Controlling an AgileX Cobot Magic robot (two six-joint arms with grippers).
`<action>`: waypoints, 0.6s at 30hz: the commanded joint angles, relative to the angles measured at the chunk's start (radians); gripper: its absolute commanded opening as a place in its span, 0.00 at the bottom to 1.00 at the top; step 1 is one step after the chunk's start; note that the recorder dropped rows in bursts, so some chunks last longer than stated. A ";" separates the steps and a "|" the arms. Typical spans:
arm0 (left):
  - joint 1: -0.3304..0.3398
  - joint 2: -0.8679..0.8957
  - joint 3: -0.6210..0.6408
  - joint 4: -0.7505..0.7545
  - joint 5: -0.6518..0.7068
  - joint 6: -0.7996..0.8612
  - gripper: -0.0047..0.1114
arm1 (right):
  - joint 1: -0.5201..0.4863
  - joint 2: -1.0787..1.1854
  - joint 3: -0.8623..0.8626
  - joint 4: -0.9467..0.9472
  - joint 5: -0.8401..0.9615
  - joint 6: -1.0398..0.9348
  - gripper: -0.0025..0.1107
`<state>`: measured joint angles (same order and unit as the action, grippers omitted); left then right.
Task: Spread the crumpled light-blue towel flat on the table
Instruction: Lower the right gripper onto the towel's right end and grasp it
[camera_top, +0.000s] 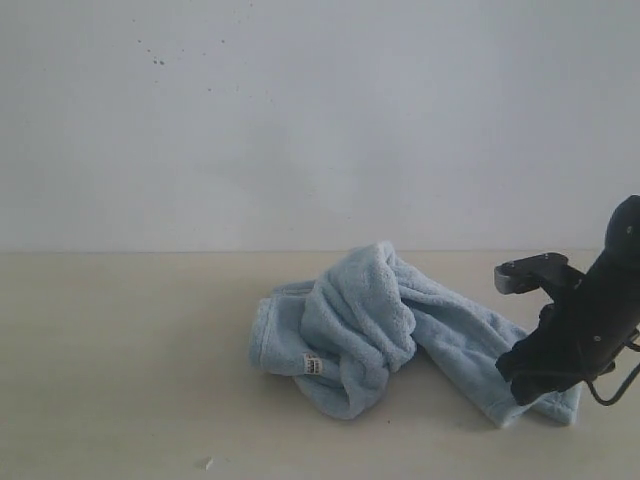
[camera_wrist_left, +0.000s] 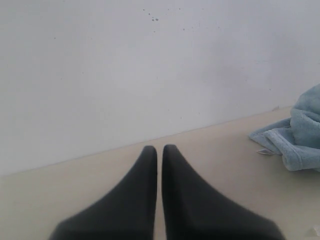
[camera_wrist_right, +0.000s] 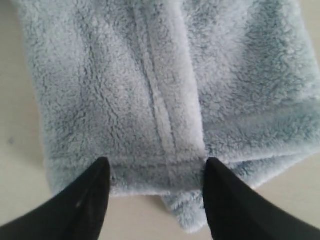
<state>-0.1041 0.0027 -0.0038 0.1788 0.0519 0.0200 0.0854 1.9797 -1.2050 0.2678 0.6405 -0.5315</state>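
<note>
A white-grey wall (camera_top: 300, 120) flecked with small dark specks stands behind the wide, plain pale beige matte desk (camera_top: 110, 390). My right end effector (camera_wrist_right: 156, 161) is spread open and angled down at the desk. Its two black fingers (camera_wrist_right: 90, 200) straddle the end of the fluffy cloth, where a raised stitched hem (camera_wrist_right: 160, 125) runs between them, and nothing is pinched yet. I judge it sits there because a hemmed end gives a firm line to grip and pull, whereas the bunched middle would only lift as a lump. From that end the crumpled pale light-blue terry towel (camera_top: 380, 320) runs as a flatter strip back toward the middle of the desk. There it heaps into folds, right of centre in the exterior view, with its small white printed label tag (camera_top: 313, 366) showing on the heap's left lobe. My left end effector (camera_wrist_left: 159, 148) is clenched, its fingers almost touching with nothing between them. It is held high over bare desk, well apart from the towel's left edge, presumably waiting until the right end is secured. The towel is far from flat, and closing on this end looks like the next move.
</note>
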 joint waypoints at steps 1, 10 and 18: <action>0.001 -0.003 0.004 -0.008 0.001 0.005 0.08 | -0.005 0.021 -0.006 0.012 -0.023 -0.027 0.50; 0.001 -0.003 0.004 -0.008 0.001 0.005 0.08 | -0.005 0.046 -0.006 0.044 -0.045 -0.070 0.39; 0.001 -0.003 0.004 -0.008 0.001 0.005 0.08 | -0.005 0.031 -0.006 0.048 -0.037 -0.061 0.03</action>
<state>-0.1041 0.0027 -0.0038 0.1788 0.0519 0.0200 0.0854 2.0248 -1.2050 0.3137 0.6032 -0.5911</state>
